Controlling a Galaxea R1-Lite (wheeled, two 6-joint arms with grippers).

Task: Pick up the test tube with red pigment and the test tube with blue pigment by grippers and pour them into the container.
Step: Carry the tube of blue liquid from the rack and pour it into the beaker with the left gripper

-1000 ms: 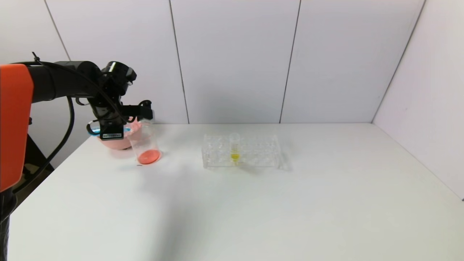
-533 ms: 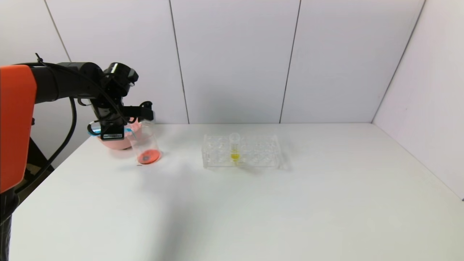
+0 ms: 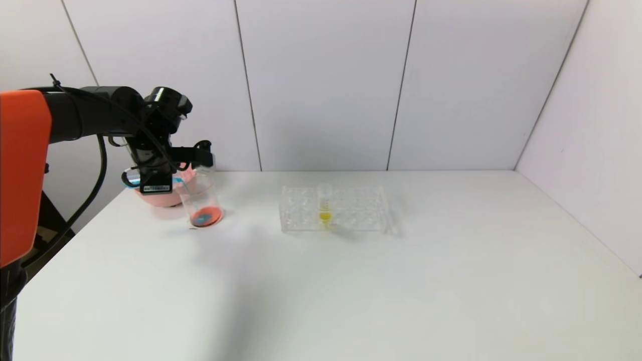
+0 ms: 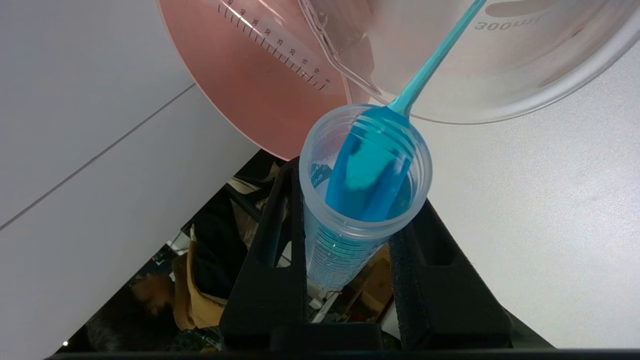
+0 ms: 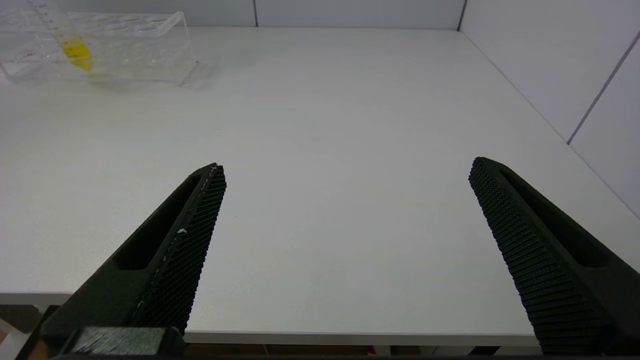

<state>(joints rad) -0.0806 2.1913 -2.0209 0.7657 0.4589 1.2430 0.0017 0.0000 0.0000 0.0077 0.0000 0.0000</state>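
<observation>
My left gripper [image 3: 173,170] is at the far left of the table, shut on the test tube with blue pigment [image 4: 365,170], whose blue end shows in the head view [image 3: 129,180]. The tube is tipped over the container [image 3: 200,200], a clear beaker [image 4: 500,60]. A thin blue stream [image 4: 430,65] runs from the tube's mouth into it. The beaker holds red-orange liquid with a blue patch [image 3: 203,217]. No tube with red liquid shows. My right gripper [image 5: 345,167] is open and empty above the table's front edge.
A pink bowl [image 3: 160,196] stands just behind the beaker, with an empty clear graduated tube [image 4: 275,45] against it. A clear tube rack [image 3: 351,210] in mid-table holds a yellow-liquid tube [image 3: 325,203]. Walls close the back and right.
A blue patch has appeared in the beaker's red-orange liquid and grown. The left gripper has shifted only slightly. The right arm has not moved.
</observation>
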